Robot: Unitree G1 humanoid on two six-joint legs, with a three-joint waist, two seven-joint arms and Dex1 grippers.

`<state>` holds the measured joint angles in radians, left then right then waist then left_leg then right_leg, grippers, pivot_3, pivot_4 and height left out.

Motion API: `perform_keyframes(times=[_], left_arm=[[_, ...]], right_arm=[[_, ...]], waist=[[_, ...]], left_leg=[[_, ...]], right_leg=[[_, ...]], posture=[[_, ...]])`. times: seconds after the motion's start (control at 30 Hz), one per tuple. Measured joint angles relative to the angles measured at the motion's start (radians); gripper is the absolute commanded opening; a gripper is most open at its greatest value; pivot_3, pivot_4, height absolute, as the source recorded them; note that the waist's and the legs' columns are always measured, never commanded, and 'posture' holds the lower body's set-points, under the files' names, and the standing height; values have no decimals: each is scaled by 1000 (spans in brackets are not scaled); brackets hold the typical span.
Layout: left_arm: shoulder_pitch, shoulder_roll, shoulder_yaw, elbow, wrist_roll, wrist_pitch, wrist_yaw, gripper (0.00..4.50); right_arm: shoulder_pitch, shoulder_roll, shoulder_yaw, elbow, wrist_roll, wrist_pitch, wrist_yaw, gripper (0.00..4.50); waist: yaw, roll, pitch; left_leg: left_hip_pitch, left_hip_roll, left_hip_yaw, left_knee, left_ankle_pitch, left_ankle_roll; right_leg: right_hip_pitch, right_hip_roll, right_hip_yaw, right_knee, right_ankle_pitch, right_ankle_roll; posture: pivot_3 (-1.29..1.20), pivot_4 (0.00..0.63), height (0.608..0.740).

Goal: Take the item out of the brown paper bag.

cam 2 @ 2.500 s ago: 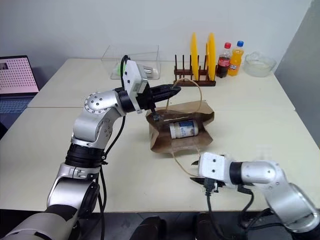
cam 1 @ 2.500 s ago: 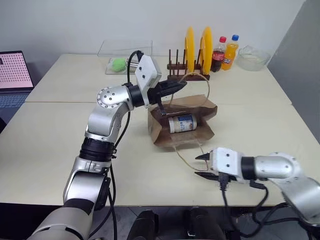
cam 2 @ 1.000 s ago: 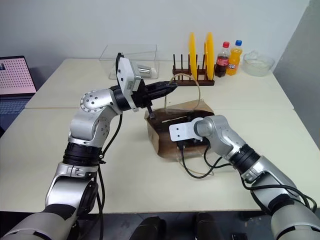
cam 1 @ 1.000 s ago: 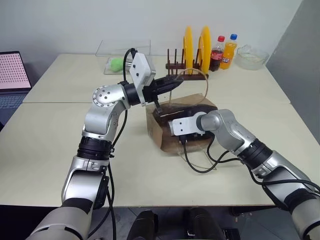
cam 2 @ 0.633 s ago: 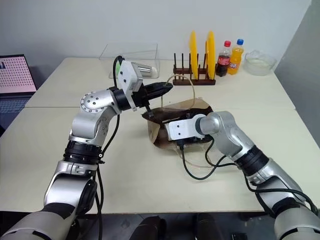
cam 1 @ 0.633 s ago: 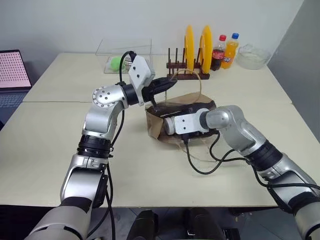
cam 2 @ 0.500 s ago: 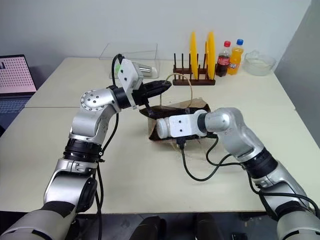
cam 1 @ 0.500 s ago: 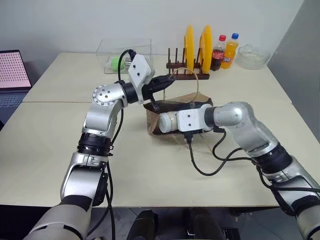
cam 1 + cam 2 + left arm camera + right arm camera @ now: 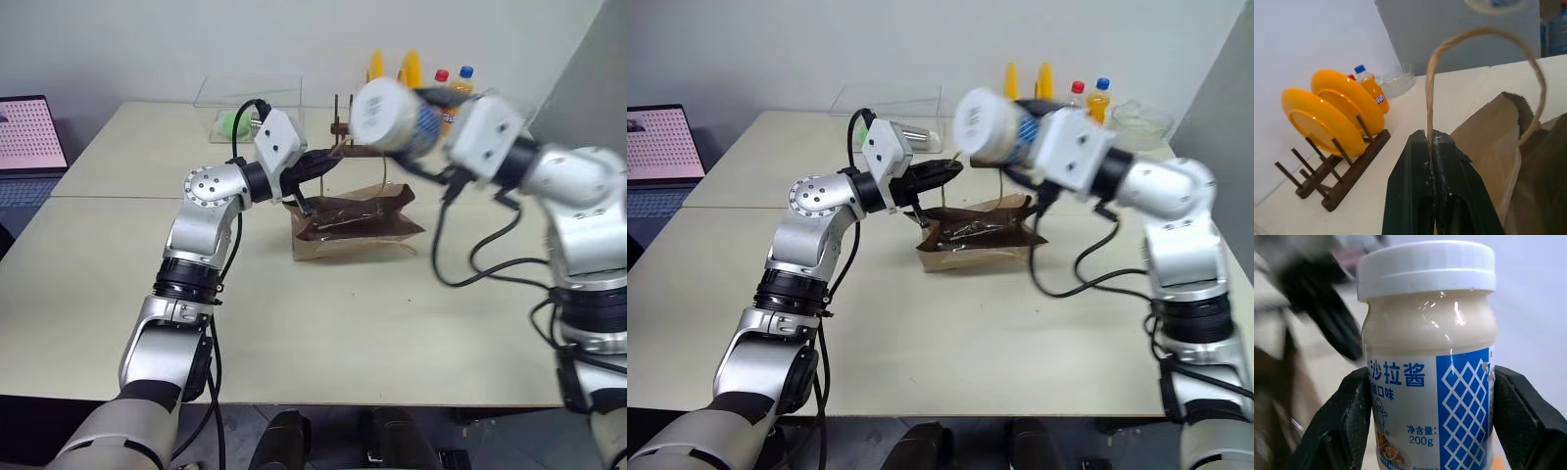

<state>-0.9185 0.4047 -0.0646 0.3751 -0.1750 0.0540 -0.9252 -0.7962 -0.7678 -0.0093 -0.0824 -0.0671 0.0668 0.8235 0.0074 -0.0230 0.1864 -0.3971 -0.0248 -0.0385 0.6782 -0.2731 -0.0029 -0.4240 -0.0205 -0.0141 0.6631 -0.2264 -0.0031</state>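
Item: the small white plastic bottle (image 9: pixel 1429 357), with a white cap and a blue-and-white label, is hanging in the air, clear of the bag, above and to the right of it, lying roughly level with its cap pointing left.
Right gripper: the right gripper (image 9: pixel 1429 431) is clamping the bottle by its lower body, one black finger (image 9: pixel 1339 421) pressing on each side of the label.
Left gripper: the left gripper (image 9: pixel 1432 147) is pinching one thin tan handle (image 9: pixel 1436 58) of the bag, its two fingers pressed together on the cord, which is looping upward from the fingertips.
Brown paper bag: the brown paper bag (image 9: pixel 358 223) is lying creased on the table (image 9: pixel 294 323) near the middle, its dark mouth facing up and toward the near side, its top edge being held up at the left by the pinched handle.
Plate rack: a dark wooden rack (image 9: pixel 1337 171) is holding two upright yellow plates (image 9: pixel 1325 120) on the far side of the table, beyond the bag.
Bottles: a cola bottle (image 9: pixel 439 78) and an orange soda bottle (image 9: pixel 1101 98) are standing together just right of the rack.
Glass bowl: a clear bowl (image 9: pixel 1136 116) is sitting at the far right, beside the soda bottles.
Clear box: a transparent box (image 9: pixel 884 106) is standing at the far left of the rack, with a green object (image 9: pixel 232 121) inside.
Laptop: an open laptop (image 9: pixel 29 132) is glowing at the left edge.
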Motion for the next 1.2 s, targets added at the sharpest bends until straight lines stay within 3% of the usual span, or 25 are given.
perform_keyframes(times=[0.07,0.2,0.57,0.63,0.67,0.77,1.03,1.2], left_arm=[[0,0,0,10,0,-3,0,0],[0,-10,-1,18,0,-15,1,0],[5,-12,-10,15,0,-23,1,0],[5,-12,-10,15,0,-23,1,0],[5,-11,-10,15,0,-23,1,0],[5,-10,-10,15,0,-23,1,0],[15,-9,-10,11,0,-24,1,0],[11,-7,-10,24,5,-44,0,0]], right_arm=[[41,-74,0,123,-60,-53,-14,3013],[99,-118,81,329,-149,-151,-14,3013],[65,-75,291,644,-235,-277,134,3013],[45,-74,306,659,-235,-281,163,3013],[37,-70,308,670,-235,-286,175,3725],[32,-58,308,681,-234,-294,186,4473],[31,-61,300,644,-210,-271,225,4473],[95,-152,181,381,-58,-105,336,4473]], waist=[[0,0,0],[-13,0,0],[-32,1,0],[-32,1,0],[-32,1,0],[-31,1,0],[-31,1,0],[-23,1,0]], left_leg=[[1,0,2,0,0,0],[2,3,9,-1,0,0],[3,4,12,-1,0,0],[3,4,11,-1,0,0],[3,4,11,-1,0,0],[3,4,11,-1,0,0],[3,4,11,-1,0,0],[3,4,10,-1,0,0]], right_leg=[[0,0,1,0,0,0],[-1,0,4,1,0,0],[-1,1,5,2,0,0],[0,1,4,1,0,0],[0,1,4,1,0,0],[0,1,5,2,0,0],[0,0,4,2,0,0],[0,0,4,1,0,0]], posture=[[0,150,740],[0,150,740],[0,150,740],[0,150,740],[0,150,740],[0,150,740],[0,150,740],[0,150,740]])
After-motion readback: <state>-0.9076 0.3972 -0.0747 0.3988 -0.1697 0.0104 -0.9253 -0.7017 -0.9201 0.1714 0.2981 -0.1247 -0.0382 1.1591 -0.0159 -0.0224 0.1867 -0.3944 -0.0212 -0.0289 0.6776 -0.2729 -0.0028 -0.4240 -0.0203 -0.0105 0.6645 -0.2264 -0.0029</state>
